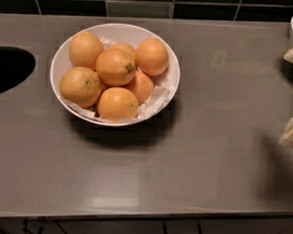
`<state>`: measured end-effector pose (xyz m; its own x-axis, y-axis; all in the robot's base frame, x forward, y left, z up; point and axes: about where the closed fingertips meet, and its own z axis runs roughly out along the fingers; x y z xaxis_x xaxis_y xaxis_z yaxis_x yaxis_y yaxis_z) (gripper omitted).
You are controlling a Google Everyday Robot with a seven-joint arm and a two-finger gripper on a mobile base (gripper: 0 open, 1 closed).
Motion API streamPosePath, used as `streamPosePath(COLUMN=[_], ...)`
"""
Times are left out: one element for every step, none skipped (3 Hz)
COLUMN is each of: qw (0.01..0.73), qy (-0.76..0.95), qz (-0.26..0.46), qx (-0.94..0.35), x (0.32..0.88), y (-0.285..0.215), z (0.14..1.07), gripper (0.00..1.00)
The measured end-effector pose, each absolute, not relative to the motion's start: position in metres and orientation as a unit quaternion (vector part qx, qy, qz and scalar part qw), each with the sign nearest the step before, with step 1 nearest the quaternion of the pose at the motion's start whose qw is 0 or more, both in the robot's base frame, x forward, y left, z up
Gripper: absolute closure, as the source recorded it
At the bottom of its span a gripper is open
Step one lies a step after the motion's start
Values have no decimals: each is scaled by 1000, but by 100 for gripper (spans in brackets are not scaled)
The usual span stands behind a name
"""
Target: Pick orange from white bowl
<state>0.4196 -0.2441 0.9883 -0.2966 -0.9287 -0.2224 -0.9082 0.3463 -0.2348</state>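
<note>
White bowl [117, 30] w/ maybe 7 fruit [80, 86], orange [115, 66] on top; gripper partly in frame at right edge, open

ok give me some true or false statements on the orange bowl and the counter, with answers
1. The white bowl holds several oranges. True.
2. Crumpled white paper lines the bowl. True.
3. The gripper is closed on an orange. False: the gripper is open, and every orange sits in the bowl.
4. The bowl stands at the right edge of the grey counter. False: it stands left of centre.
5. A dark opening lies in the counter to the left of the bowl. True.
</note>
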Motion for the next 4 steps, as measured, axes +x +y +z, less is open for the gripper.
streamPosePath(qw=[161, 184, 199, 223], qy=[804, 774, 753, 711], qz=[-32, -35, -37, -34], qx=[-571, -605, -626, -666], x=[420, 436, 446, 448], y=[-244, -212, -191, -155], z=[988, 1006, 1018, 1036], gripper=[0, 0, 0, 0])
